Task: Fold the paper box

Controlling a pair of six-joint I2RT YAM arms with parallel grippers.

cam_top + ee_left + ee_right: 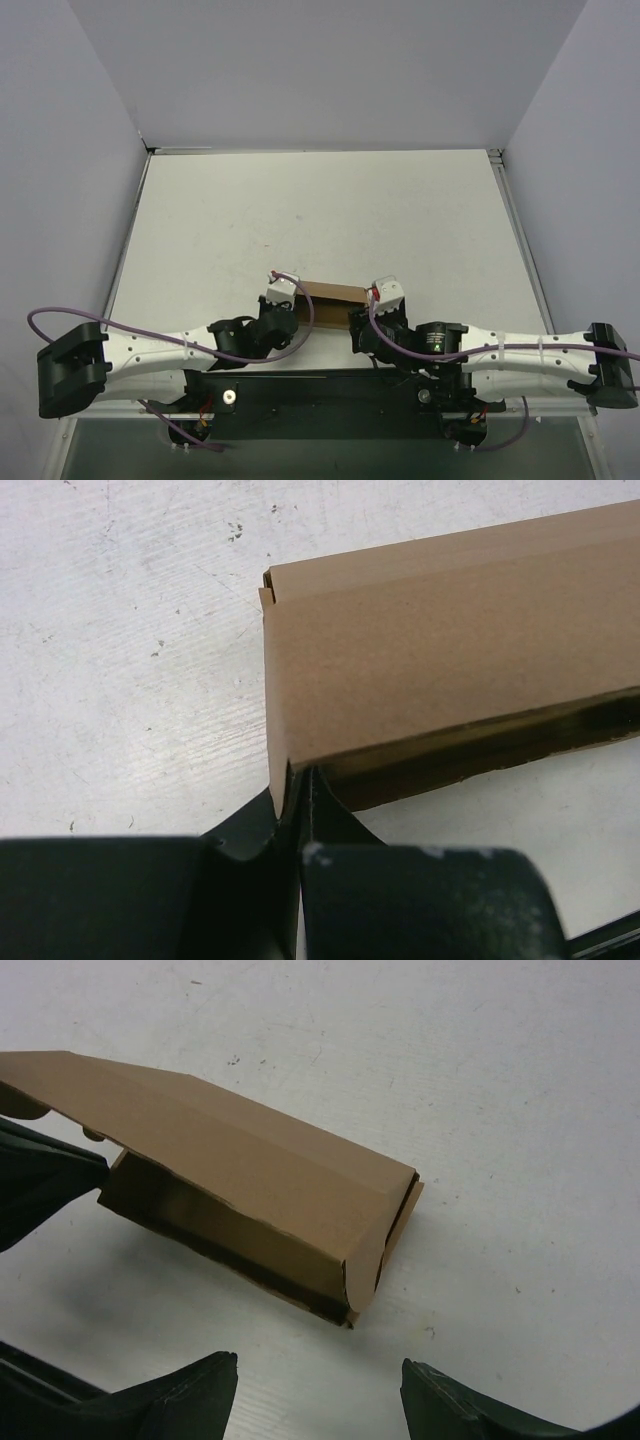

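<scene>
Brown paper box (328,293) lies at lower centre of the top view, on the white table (330,210).
Left gripper (302,790) is clamped on its corner; right gripper (320,1400) has its jaws apart, just short of it.

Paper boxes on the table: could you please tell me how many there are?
1. The paper box lies between the grippers: the left gripper pinches its left end, the right gripper is open by its right end. Others may be hidden beneath them.
</scene>
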